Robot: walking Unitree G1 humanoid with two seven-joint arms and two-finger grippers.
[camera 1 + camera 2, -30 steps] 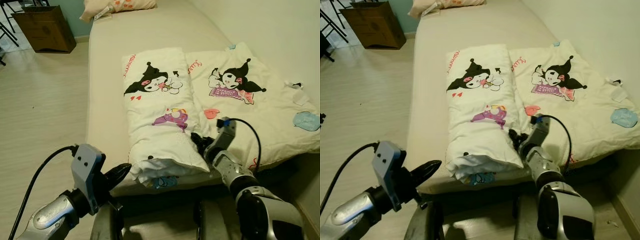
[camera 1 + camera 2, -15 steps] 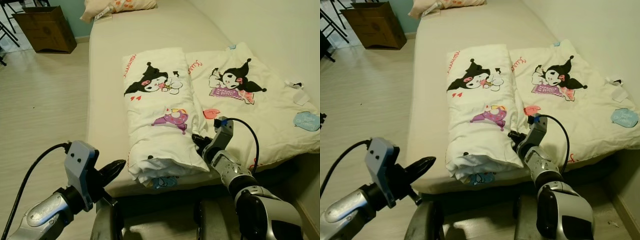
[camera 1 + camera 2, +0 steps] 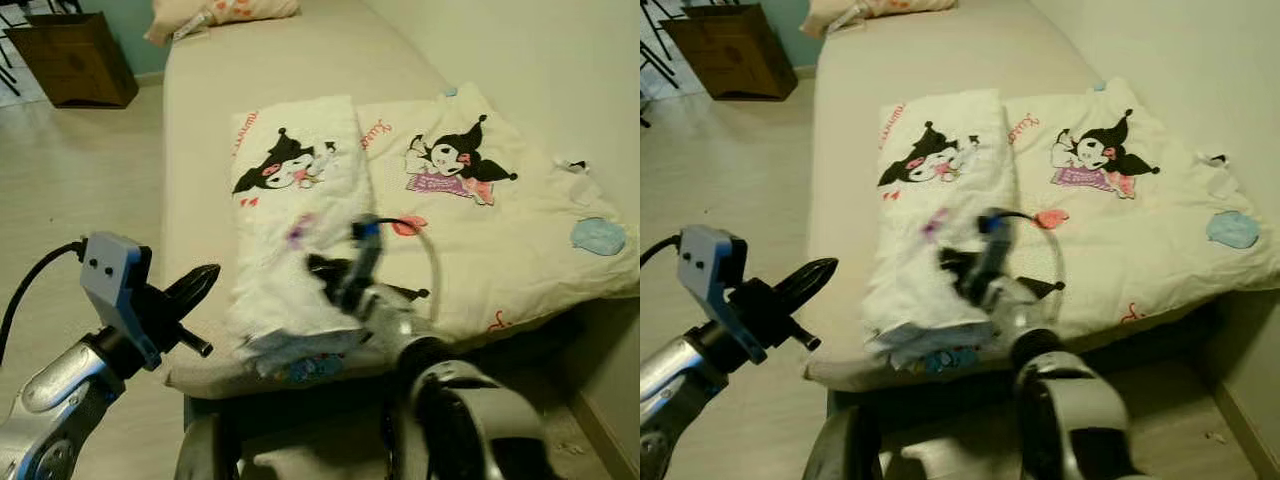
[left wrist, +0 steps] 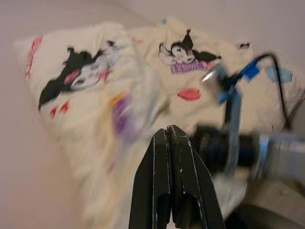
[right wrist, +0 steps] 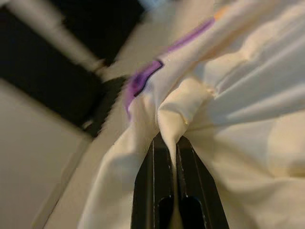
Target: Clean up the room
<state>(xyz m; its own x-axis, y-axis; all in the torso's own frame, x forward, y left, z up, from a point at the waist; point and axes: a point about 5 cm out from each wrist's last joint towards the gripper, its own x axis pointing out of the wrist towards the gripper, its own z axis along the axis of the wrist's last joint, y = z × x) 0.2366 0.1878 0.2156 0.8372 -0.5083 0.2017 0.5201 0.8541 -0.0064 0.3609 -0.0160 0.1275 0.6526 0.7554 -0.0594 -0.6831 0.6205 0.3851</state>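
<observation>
Where it gripped at four o'clock, right pincer (image 3: 318,268) now drags cream cartoon-print folded quilt (image 3: 290,220), pinched shut, toward nine; left pincer (image 3: 192,285) closed, empty; folding under way.

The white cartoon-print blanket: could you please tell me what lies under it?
The white cartoon-print blanket lies on a beige mattress, bare beside it. Whatever is beneath its folds is hidden.

Cream cartoon-print blanket (image 3: 330,190), left half folded over, spread flat across the bed's near end

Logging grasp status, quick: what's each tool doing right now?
Left tool: closed, holding nothing.
Right tool: closed on a fold of the blanket.
</observation>
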